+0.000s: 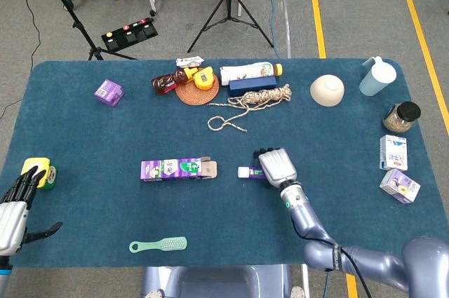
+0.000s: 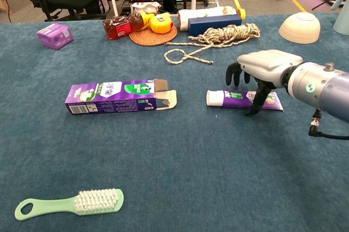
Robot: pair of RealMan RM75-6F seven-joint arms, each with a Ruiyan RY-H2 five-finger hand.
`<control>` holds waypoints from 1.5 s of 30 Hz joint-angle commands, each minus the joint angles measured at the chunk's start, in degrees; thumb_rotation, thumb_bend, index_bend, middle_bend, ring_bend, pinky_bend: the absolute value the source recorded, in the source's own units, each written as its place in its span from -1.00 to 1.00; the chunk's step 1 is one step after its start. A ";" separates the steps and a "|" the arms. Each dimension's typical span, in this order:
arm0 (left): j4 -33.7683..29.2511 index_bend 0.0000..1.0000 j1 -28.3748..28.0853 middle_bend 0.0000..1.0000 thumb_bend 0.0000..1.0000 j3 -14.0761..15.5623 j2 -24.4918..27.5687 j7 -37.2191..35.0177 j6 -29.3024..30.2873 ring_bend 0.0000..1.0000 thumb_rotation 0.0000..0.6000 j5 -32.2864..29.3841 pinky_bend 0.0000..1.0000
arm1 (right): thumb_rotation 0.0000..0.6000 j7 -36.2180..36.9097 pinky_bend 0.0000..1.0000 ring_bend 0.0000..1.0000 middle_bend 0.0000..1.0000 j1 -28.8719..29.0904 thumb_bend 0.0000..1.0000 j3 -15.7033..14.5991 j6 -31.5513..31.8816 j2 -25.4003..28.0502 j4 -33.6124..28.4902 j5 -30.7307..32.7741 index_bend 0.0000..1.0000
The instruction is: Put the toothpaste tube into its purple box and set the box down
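Toothpaste, a purple plastic tube with a white cap (image 2: pixel 242 98), lies flat, left to right, under the right hand (image 2: pixel 260 71). Its curled fingers (image 2: pixel 254 105) are around it. The purple cardboard box (image 2: pixel 120 96) waits left, open end facing the cap.

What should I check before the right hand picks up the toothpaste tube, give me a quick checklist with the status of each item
1. Right hand over the toothpaste tube: ok, fingers curl down around the tail end.
2. Tube actually gripped: cannot tell, it lies flat on the table and finger contact is unclear.
3. Purple box open toward the tube: ok, flaps open at the end facing the white cap.
4. Path between tube and box: ok, bare cloth between them.
5. Left hand ready to steady the box: not ok, it sits open at the table's near left edge, far from the box.
6. Rope clear of the hand: ok, it lies behind it.
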 commanded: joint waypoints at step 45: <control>-2.73 -1.00 -19.09 -1.00 -0.86 -7.08 -4.59 12.98 -23.86 -1.00 1.00 -6.32 -0.69 | 1.00 3.55 0.28 0.10 0.11 -3.27 0.16 -4.99 10.78 12.01 -10.97 -19.28 0.07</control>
